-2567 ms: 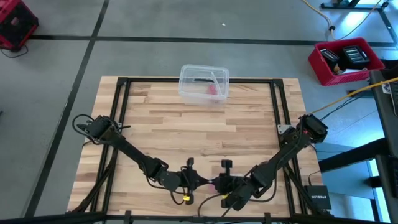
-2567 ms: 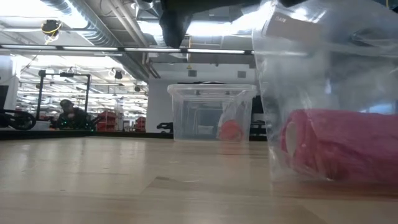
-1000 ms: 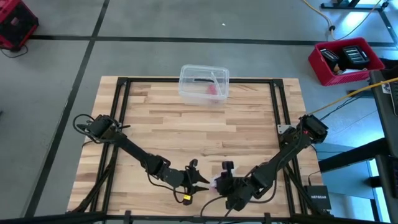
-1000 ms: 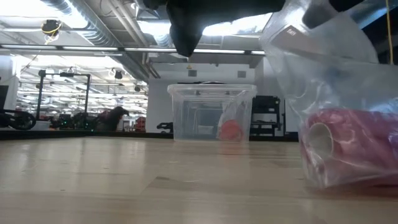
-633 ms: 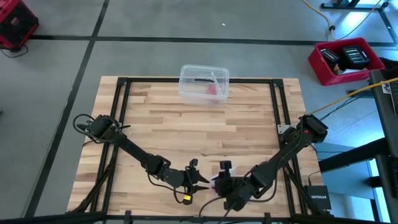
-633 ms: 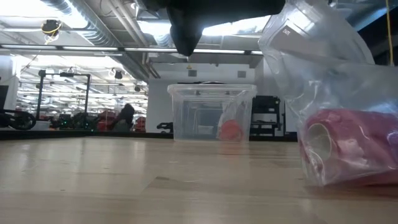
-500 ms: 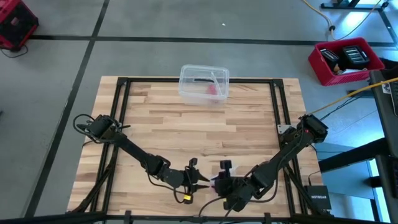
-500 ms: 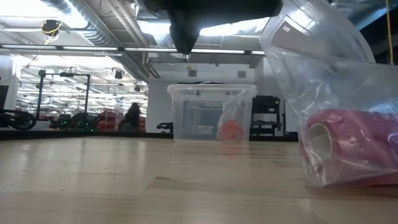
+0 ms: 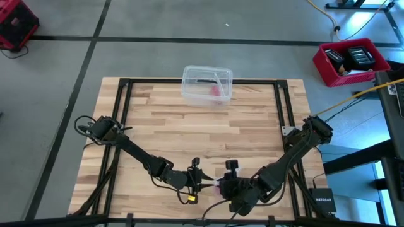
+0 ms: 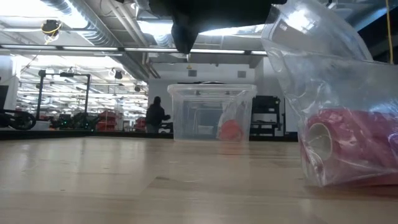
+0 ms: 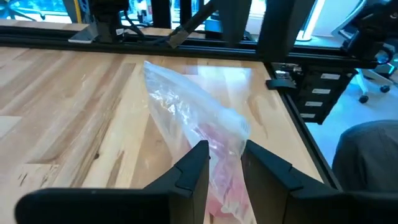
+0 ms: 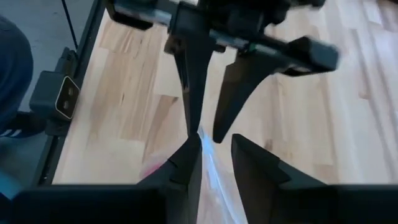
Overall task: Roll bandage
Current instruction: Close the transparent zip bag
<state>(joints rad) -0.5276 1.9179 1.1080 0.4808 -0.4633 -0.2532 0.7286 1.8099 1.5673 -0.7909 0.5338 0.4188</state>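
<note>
left gripper (image 11: pixel 222 163): jaws part open around the clear plastic wrapper (image 11: pixel 186 109); film passes between the two fingers, not pinched yet. Sits at the near edge of the bench, centre, facing the right arm.
right gripper (image 12: pixel 214 152): jaws part-closed, thin fold of wrapper film running up between the fingers; can't tell if it is actually clamped. Nose to nose with the left gripper in the high view, wrapper between them.
gripper spacing: fingertips of the two arms almost meet in the right wrist view; left arm's dark fingers point straight down at the right's.
bandage (image 10: pixel 354 146): pink roll, lying on its side inside the wrapper, open core end facing the low camera. Resting on the bench surface, at the near edge, under the two grippers. Shows pink through the film in the left wrist view (image 11: pixel 217 180).
wrapper shape: loose upper part pulled up and stretched above the roll in the low view, crumpled; lower part sags around the roll.
clear plastic box (image 9: pixel 207 84): far edge of the bench, centre, well apart from the grippers. Something pink and a dark item inside; lid state can't tell.
bench (image 9: pixel 189 129): light wood slats, black frame rails either side.
person (image 10: pixel 154 114): standing in the room far behind the bench, low view, just left of the box.
red crate (image 9: pixel 351 61): on the floor beyond the bench's far right corner, dark items inside.
</note>
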